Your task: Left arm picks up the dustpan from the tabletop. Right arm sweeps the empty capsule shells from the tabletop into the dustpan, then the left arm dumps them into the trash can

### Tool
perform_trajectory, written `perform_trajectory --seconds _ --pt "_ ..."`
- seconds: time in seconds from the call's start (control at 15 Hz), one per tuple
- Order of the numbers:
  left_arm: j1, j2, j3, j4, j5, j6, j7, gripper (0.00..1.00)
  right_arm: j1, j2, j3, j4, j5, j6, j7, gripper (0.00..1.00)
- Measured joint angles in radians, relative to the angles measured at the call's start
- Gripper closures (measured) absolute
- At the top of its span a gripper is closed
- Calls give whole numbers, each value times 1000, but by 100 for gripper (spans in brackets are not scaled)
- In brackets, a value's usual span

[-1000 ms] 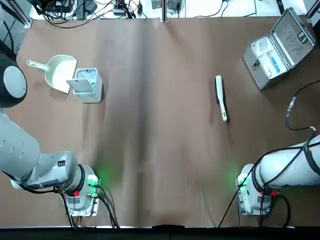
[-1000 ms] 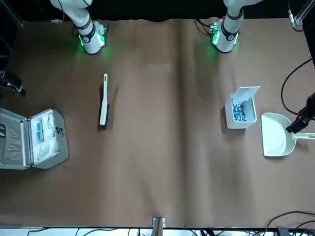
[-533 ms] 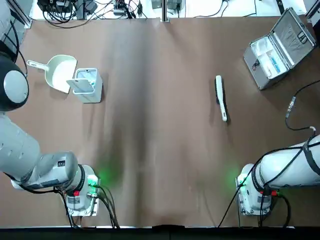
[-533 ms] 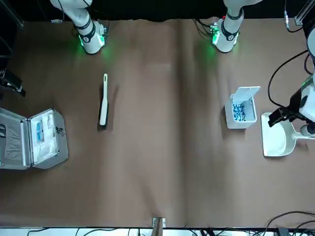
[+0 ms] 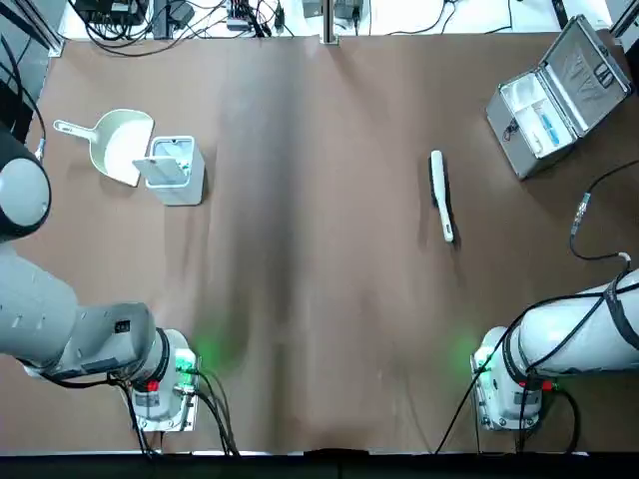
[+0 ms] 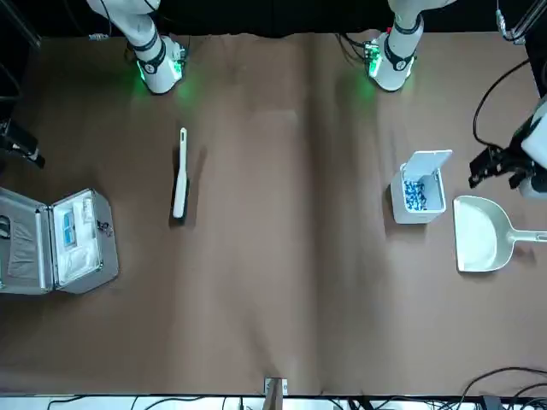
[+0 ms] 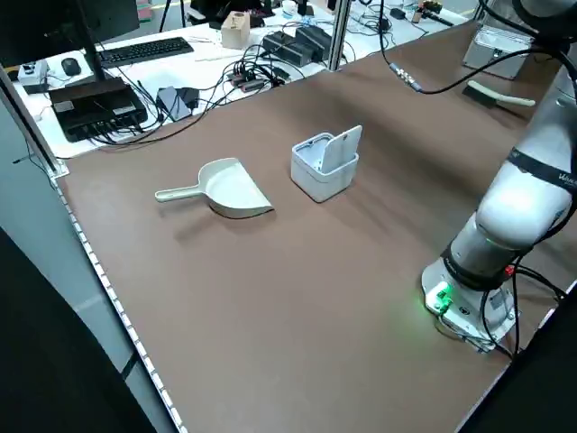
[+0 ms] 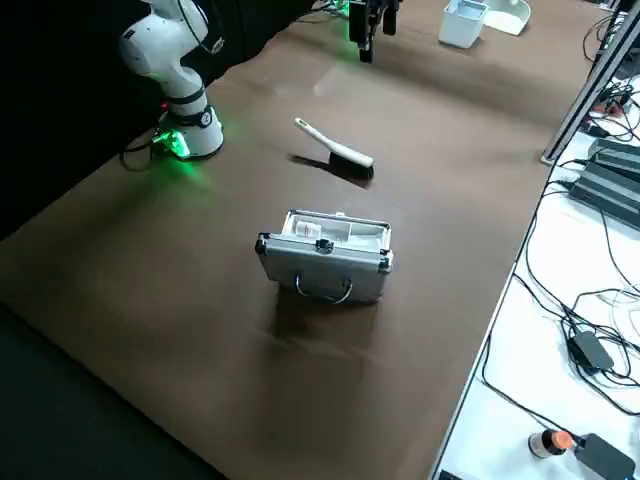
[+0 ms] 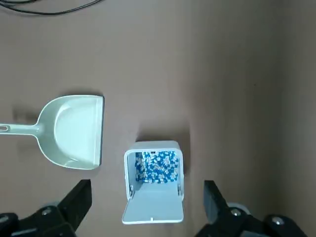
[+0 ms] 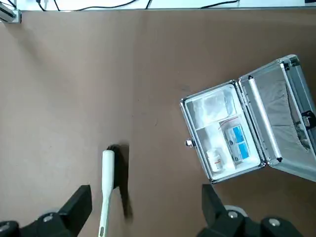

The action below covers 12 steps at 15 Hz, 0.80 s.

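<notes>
I've got the dustpan [image 9: 74, 131] lying flat on the tabletop [image 5: 319, 299], a pale greenish-white scoop with a dark front lip and a short straight handle pointing away from the trash can [image 9: 153, 185]. It sits just beside the can at the table's far left, the two apart by a thin gap. No writing on it that I can read.

The trash can is a small light-grey box, its flip lid standing open, and inside I see a heap of blue-and-white empty capsule shells [image 9: 155, 165]. From the front view the shells [image 6: 415, 194] fill the opening.

My left gripper [image 9: 148, 207] hangs high above the can and dustpan, fingers spread wide, holding nothing. In the front view it [image 6: 500, 166] sits off near the table's edge, above the dustpan [image 6: 479, 243].

My right gripper [image 10: 143, 210] is raised too, jaws parted and empty, looking down on a white-handled brush [image 10: 106, 190] lying on the table. Well apart from it, a silver metal case [image 10: 247, 133] lies open; inside are a blue-and-white box, a small bottle and a clear bag. Their labels are too small for me to read.
</notes>
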Motion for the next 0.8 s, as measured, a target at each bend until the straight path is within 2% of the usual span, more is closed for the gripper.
perform_trajectory --seconds 0.4,0.8 --pt "-57 -19 20 -1 0 -15 -25 0 0 0 0 0 0 0 0 2" --pt "-60 -32 31 -1 -16 -15 -36 0 0 0 0 0 0 0 0 2"
